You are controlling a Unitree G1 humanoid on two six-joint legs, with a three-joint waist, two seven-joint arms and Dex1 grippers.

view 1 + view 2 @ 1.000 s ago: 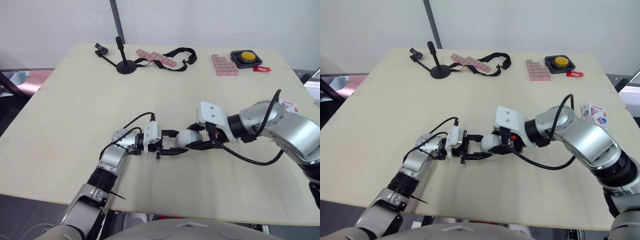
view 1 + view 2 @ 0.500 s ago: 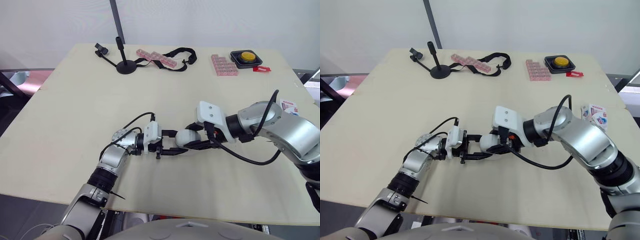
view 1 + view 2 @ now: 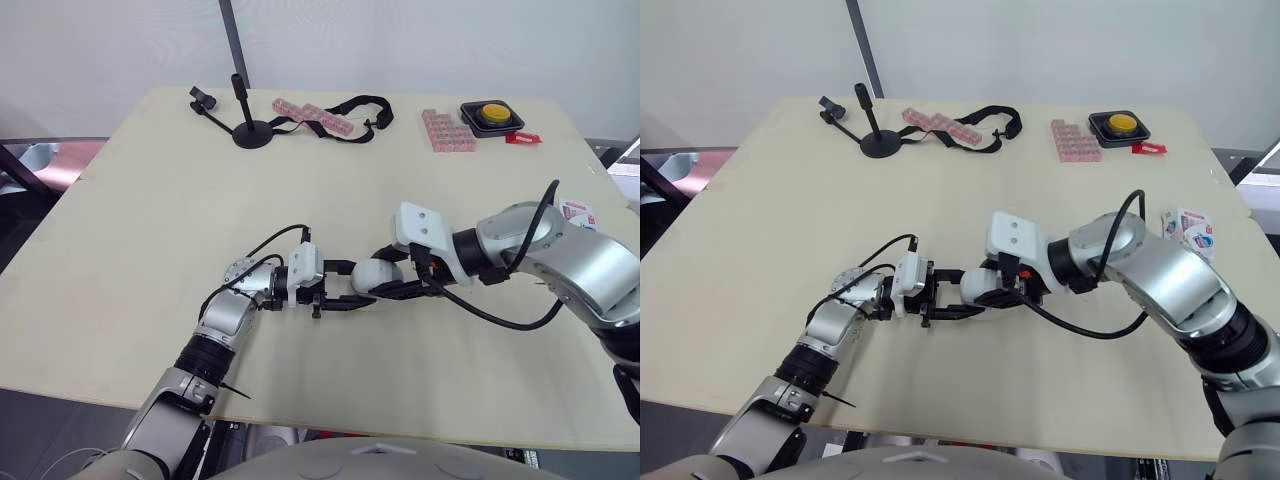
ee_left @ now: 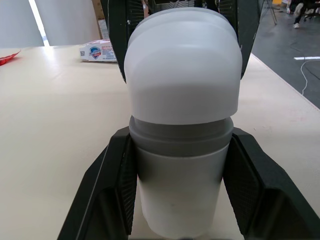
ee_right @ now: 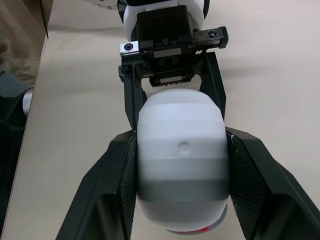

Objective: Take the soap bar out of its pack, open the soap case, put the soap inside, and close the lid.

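Two grippers meet at the front middle of the table (image 3: 150, 250), both clamped on the soap case (image 3: 983, 284). Left gripper (image 3: 345, 284) reaches in from the robot's left, and its black fingers (image 4: 117, 175) press the two sides of the case's lower half. Right gripper (image 5: 180, 137) comes from the opposite side, and its fingers (image 5: 117, 185) grip the same case at the other end. Case is white and rounded, with a grey band running round it between the two white halves; the halves sit together. Cannot tell from any view what is inside.

Soap pack (image 3: 1188, 228) lies near the table's right edge, well apart from both grippers.

Along the far edge, left to right: black stand (image 3: 250, 130) on a round base, clear pink boxes (image 3: 312, 113) beside a black strap (image 3: 360, 105), pink tray (image 3: 447, 130), yellow button (image 3: 492, 116) in a black housing, red tag (image 3: 523, 138) just beside it
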